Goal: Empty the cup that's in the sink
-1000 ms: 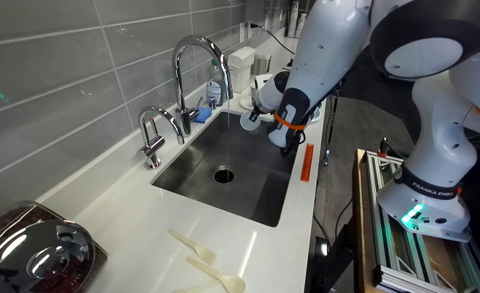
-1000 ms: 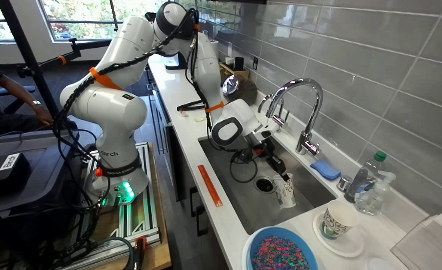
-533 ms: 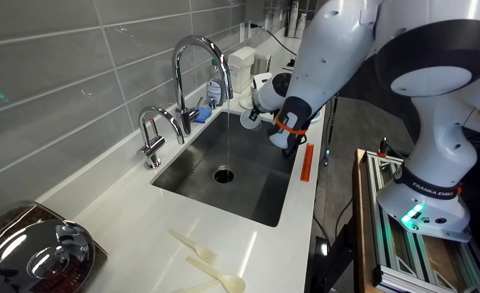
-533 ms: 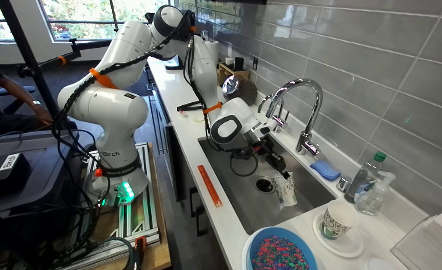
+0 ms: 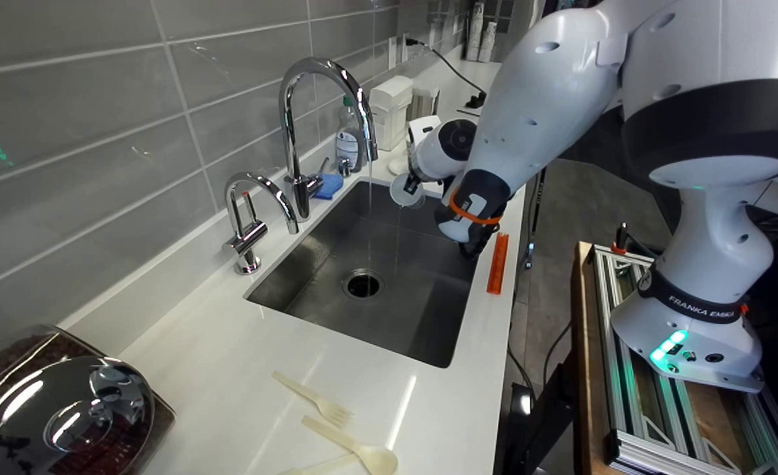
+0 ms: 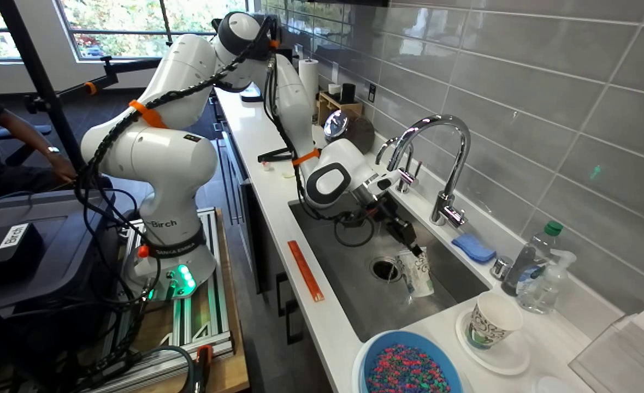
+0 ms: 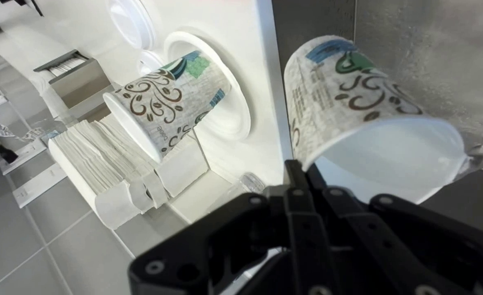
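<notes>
Wrist view has the gripper (image 7: 304, 166) nearest, clenched on the cup (image 7: 343, 90), its fingers (image 7: 295, 176) pinching one small part of the rim, probably because the thin side fits between them and most of the mouth is left free for pouring. The cup hangs above the sink (image 5: 402, 313), tilted well over, its mouth turned roughly toward the drain (image 5: 363, 285), and in an exterior view a thin thread of water (image 5: 398, 234) falls from its lip. That suggests the emptying itself is the step in hand; how much remains inside cannot be told, and so slight a grip could let the cup swing or crumple if turned sharply. Below, the thread of water seems to come down beside the drain rather than into it, which should matter little, since the sink will catch it and lead it there. The faucet (image 5: 290, 132) arches over the same space and is running too, its stream (image 5: 370, 218) coming down at or near the drain. Just beside the sink, on the counter (image 5: 230, 369), lies an orange strip (image 5: 497, 264) whose purpose is unclear. A sponge (image 6: 473, 248) and a bottle (image 6: 528, 259) sit on the faucet's side, where washing things are handy. Past the sink's end a spare cup (image 6: 490, 322) stands upright on a plate (image 6: 510, 358), perhaps put there to keep it out of the work, with a bowl (image 6: 403, 336) of coloured bits (image 6: 406, 368) near it. Farther off, beyond the sink's opposite end, a fork (image 5: 323, 401) and a spoon (image 5: 362, 450) lie flat, likely clear of any splash.
</notes>
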`<state>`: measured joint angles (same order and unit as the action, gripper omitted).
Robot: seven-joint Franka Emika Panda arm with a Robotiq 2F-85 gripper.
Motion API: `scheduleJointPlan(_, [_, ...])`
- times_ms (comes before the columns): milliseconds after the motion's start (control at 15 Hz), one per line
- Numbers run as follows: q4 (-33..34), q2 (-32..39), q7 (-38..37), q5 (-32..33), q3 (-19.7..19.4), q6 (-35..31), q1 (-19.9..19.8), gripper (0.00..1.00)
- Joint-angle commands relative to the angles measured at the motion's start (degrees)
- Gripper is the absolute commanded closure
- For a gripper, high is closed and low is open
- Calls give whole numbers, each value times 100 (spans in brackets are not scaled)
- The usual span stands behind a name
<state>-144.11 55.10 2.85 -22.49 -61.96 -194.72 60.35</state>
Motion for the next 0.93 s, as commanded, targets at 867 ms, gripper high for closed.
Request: scheduleJointPlan(867, [-99,651,-370,90,-491,355,718,99])
